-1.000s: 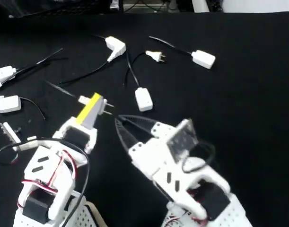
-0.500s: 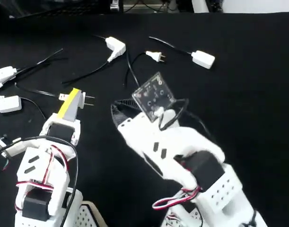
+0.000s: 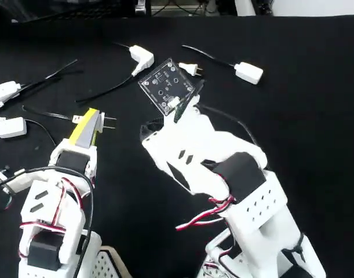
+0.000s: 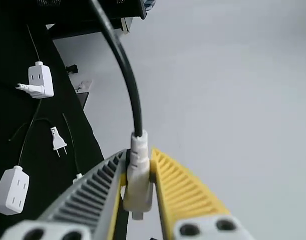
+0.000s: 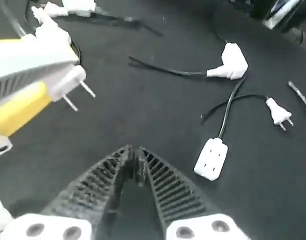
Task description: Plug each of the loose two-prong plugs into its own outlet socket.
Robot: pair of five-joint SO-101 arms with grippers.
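Over black table (image 3: 316, 116), white two-prong plug (image 4: 136, 175) in ribbed left jaws (right jaws closed).

Table (image 3: 316, 87) seen from above. Near-left corner: left gripper (image 3: 95, 119), w/ held plug (image 3: 105, 121) btwn its fingers, prongs twd table ctr. Right of that, nr ctr: right gripper (image 5: 134, 151), apart from held plug. Along far side, left to right: socket block w/ plug (image 3: 142, 57) in it, small plug (image 3: 192, 69), far socket block (image 3: 250, 72), none touching, cords trailing across table. Nr right gripper's tip, on the side twd small plug: middle socket block (image 5: 211, 158), flat on table. At left edge: rear socket block (image 3: 5, 91), w/ front socket block (image 3: 10, 127) nearer the arms.
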